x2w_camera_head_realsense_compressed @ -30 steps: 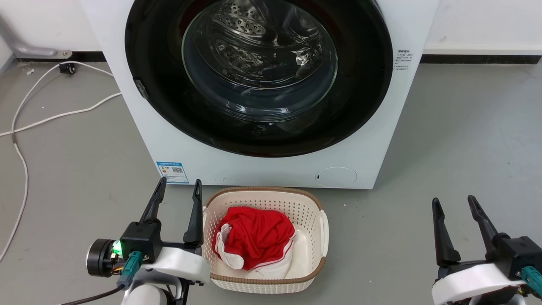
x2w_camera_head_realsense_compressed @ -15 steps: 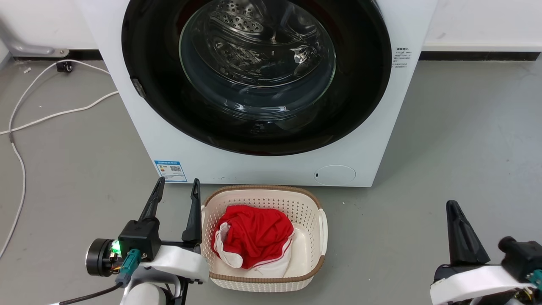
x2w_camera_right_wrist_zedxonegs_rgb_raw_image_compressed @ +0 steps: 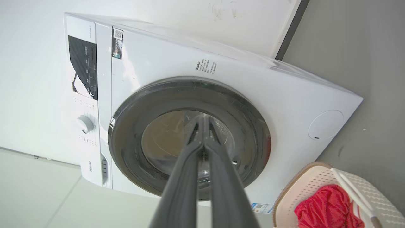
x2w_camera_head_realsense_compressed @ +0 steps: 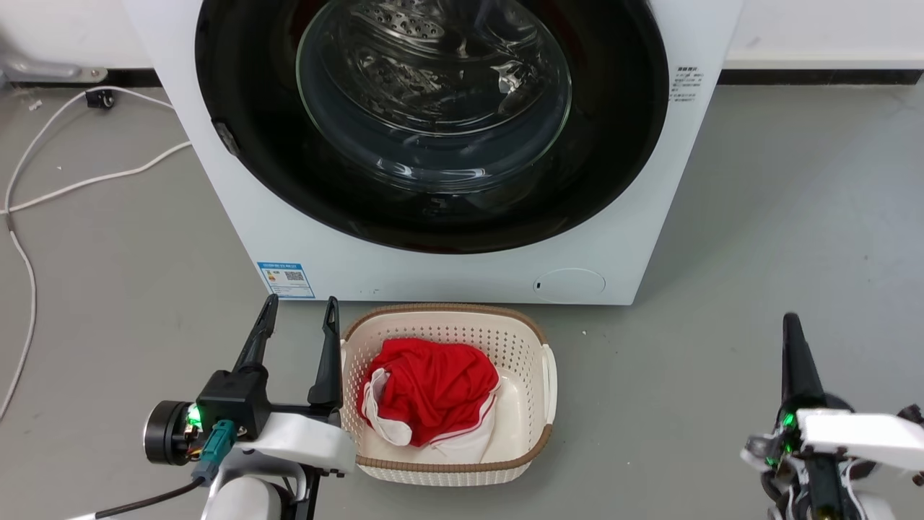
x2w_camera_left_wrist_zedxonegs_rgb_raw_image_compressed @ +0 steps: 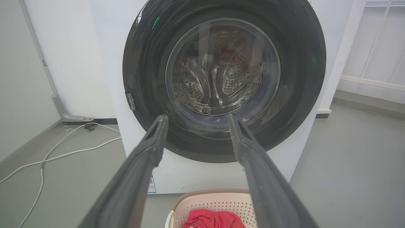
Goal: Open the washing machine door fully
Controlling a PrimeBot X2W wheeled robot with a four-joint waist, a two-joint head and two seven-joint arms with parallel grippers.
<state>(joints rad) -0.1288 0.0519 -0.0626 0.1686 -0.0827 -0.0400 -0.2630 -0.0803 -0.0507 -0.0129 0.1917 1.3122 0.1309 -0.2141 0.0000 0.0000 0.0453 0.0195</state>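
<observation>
The white washing machine (x2w_camera_head_realsense_compressed: 433,278) stands on the floor straight ahead. The washing machine door (x2w_camera_head_realsense_compressed: 253,166), a glossy black disc with a bulging glass window, lies flat against the machine's front. My left gripper (x2w_camera_head_realsense_compressed: 299,307) is open and empty, low at the left, well short of the door; the left wrist view frames the door (x2w_camera_left_wrist_zedxonegs_rgb_raw_image_compressed: 142,63) between the spread left gripper (x2w_camera_left_wrist_zedxonegs_rgb_raw_image_compressed: 196,118) fingers. My right gripper (x2w_camera_head_realsense_compressed: 790,321) is at the lower right, rolled on its side and shut on nothing; in its tilted wrist view the right gripper (x2w_camera_right_wrist_zedxonegs_rgb_raw_image_compressed: 204,117) points at the door (x2w_camera_right_wrist_zedxonegs_rgb_raw_image_compressed: 126,152).
A cream laundry basket (x2w_camera_head_realsense_compressed: 440,314) holding a red garment (x2w_camera_head_realsense_compressed: 433,390) sits on the floor against the machine's foot, just right of my left gripper. White cables (x2w_camera_head_realsense_compressed: 72,184) trail over the grey floor at the left. A small catch (x2w_camera_head_realsense_compressed: 225,139) sits on the door's left edge.
My right gripper has rolled onto its side and gone from open to shut. The head camera has shifted slightly. The left gripper, the door and the basket are as before.
</observation>
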